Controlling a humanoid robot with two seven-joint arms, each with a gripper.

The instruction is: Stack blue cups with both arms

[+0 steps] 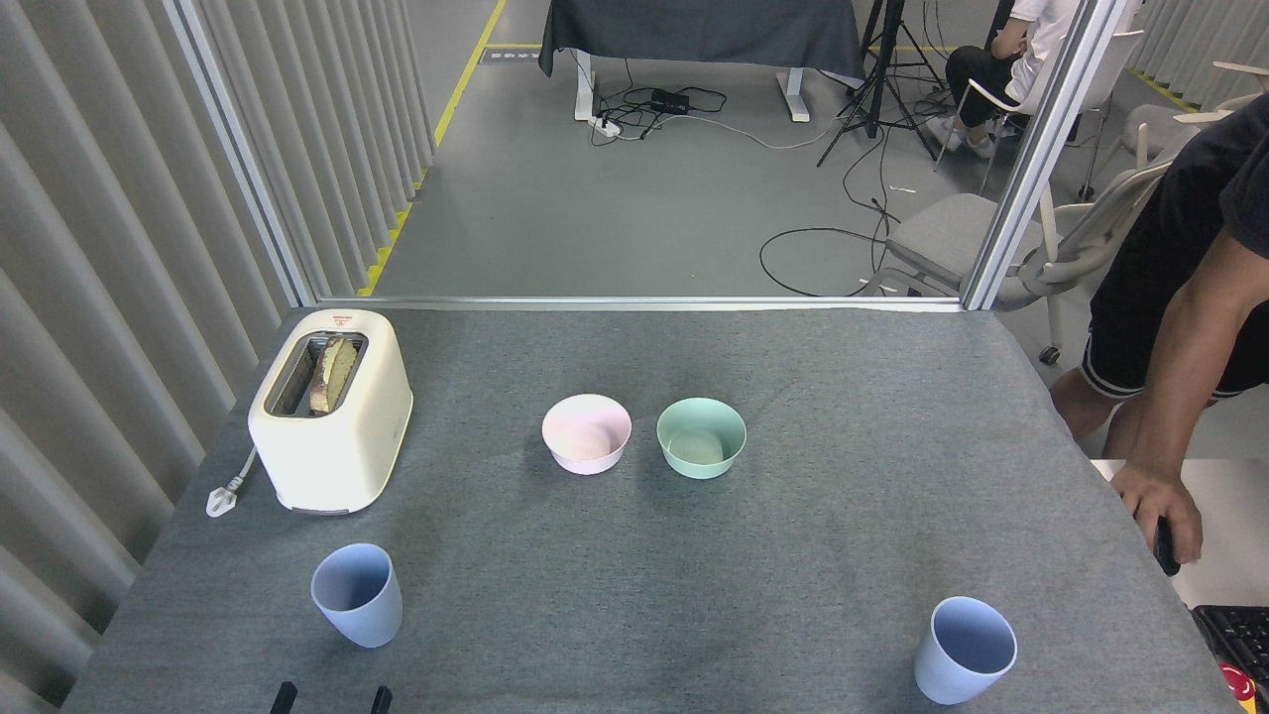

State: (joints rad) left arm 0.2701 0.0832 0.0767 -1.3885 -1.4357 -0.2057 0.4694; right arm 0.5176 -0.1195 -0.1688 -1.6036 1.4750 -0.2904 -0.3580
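Both blue cups stand upright and well apart on the grey table [843,397], one [358,594] near its front-left corner, the other [965,650] near its front-right corner, while only two dark fingertips [284,697] of the left pincer [331,699] show at the front edge, parted around nothing, the right pincer out of view.

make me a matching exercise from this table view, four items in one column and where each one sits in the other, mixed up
Items:
1. toaster
2. pink bowl
3. mint-green bowl
4. right blue cup

Places:
A. near right corner of the table
B. middle, right one of the pair
C. far left, bread in its slot
D. middle, left one of the pair

Pairs: 1-C, 2-D, 3-B, 4-A
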